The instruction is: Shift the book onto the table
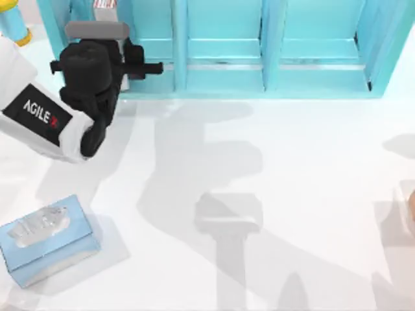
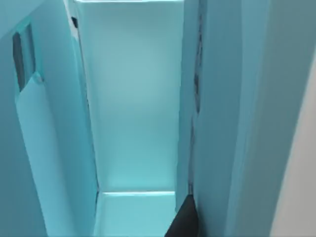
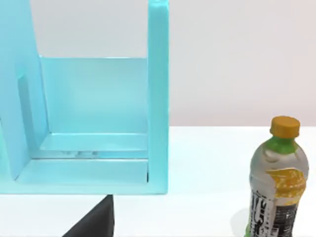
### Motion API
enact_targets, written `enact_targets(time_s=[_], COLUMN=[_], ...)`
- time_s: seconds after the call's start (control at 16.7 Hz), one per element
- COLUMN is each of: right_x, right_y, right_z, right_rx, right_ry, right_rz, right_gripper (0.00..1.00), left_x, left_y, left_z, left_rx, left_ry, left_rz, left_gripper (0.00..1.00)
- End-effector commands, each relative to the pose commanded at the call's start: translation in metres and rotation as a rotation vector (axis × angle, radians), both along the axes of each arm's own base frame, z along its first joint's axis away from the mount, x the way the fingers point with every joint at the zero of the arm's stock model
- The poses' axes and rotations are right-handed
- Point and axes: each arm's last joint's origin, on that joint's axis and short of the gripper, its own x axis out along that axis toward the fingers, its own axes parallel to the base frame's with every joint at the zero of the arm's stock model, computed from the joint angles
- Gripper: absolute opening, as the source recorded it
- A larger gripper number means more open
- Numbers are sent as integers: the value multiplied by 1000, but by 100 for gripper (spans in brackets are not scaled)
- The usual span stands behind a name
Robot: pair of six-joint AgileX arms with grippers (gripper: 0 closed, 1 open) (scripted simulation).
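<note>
The book (image 1: pixel 104 5) shows as a red-and-white spine label at the top edge, standing in the left bay of the teal shelf unit (image 1: pixel 272 71). My left gripper (image 1: pixel 123 61) reaches into that bay just in front of the label, one black finger (image 1: pixel 152 67) sticking out to the right. In the left wrist view teal walls stand close, with a black fingertip (image 2: pixel 185 217) low down; I cannot tell book from shelf there. The white table (image 1: pixel 292 168) spreads in front of the shelf. A black fingertip (image 3: pixel 94 222) of my right gripper shows before the shelf's end bay (image 3: pixel 98 123).
A light-blue tissue box (image 1: pixel 45 240) lies at the table's front left. A bottle with a yellow cap (image 3: pixel 276 182) stands on the table beside the shelf's end. A yellow-and-blue object (image 1: pixel 13 26) sits at the far left back.
</note>
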Motion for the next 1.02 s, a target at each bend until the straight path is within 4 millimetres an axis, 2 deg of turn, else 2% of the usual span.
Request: enact_targets(time_s=[0.18,0.36,0.48,0.6,0.78,0.9,1.02], right_x=[0,0,0,0,0,0,0], right_y=[0,0,0,0,0,0,0], right_z=[0,0,0,0,0,0,0], right_rx=[0,0,0,0,0,0,0], right_ry=[0,0,0,0,0,0,0], right_rz=[0,0,0,0,0,0,0], right_gripper=[100,100,100,100,100,100,100], left_x=[-22,-52,-82,-116,-159,-178,-187], left_y=[-7,-10,-6,0,7,9,10], left_z=[34,98,146,181,198,195,191], left_rx=[10,-7,-29,-46,-42,-25,-13], left_ry=[28,-21,-81,-120,-106,-70,-46], left_rz=[0,0,-1,-1,-1,-1,-1], left_gripper=[0,0,0,0,0,0,0])
